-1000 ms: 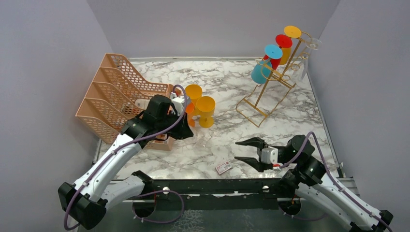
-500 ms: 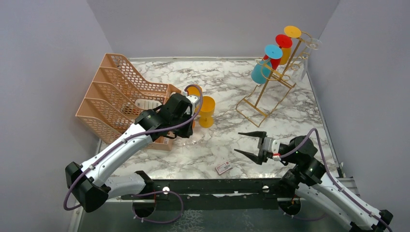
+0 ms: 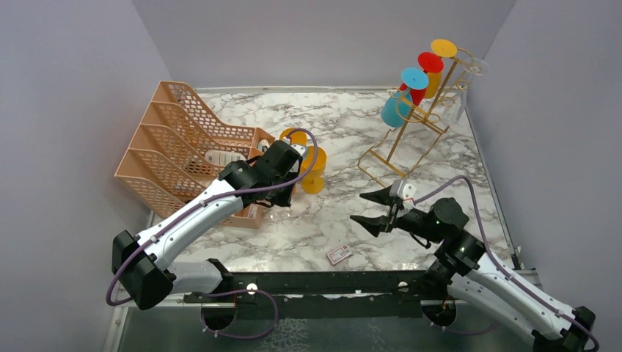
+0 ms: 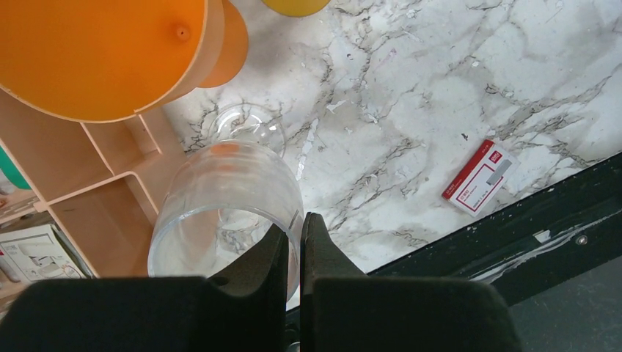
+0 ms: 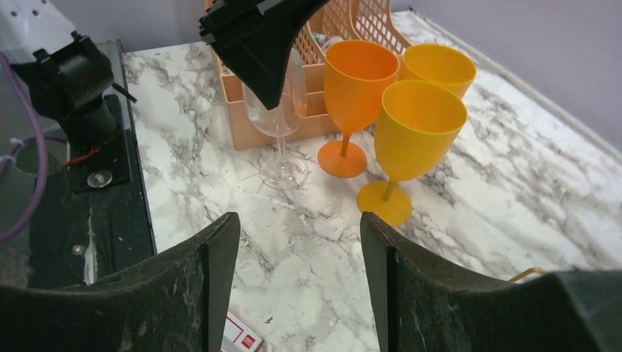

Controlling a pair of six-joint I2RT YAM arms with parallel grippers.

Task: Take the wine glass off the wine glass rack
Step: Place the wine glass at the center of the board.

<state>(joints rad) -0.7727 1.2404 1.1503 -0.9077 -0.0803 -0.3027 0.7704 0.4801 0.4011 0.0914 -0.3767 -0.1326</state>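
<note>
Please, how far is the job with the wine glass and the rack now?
Done: the clear wine glass stands on the table, off the gold rack. In hand: the left hand pinches its rim, shut. Left: to release it; the right hand hovers open, empty.

Tally: one orange goblet (image 5: 359,77); two yellow goblets (image 5: 422,121); one clear wine glass (image 5: 279,110); one red-and-white box (image 3: 339,254); one peach organizer (image 3: 169,147); one gold rack (image 3: 402,138) carrying three coloured glasses (image 3: 396,110). A fourth, clear, uncertain.
</note>
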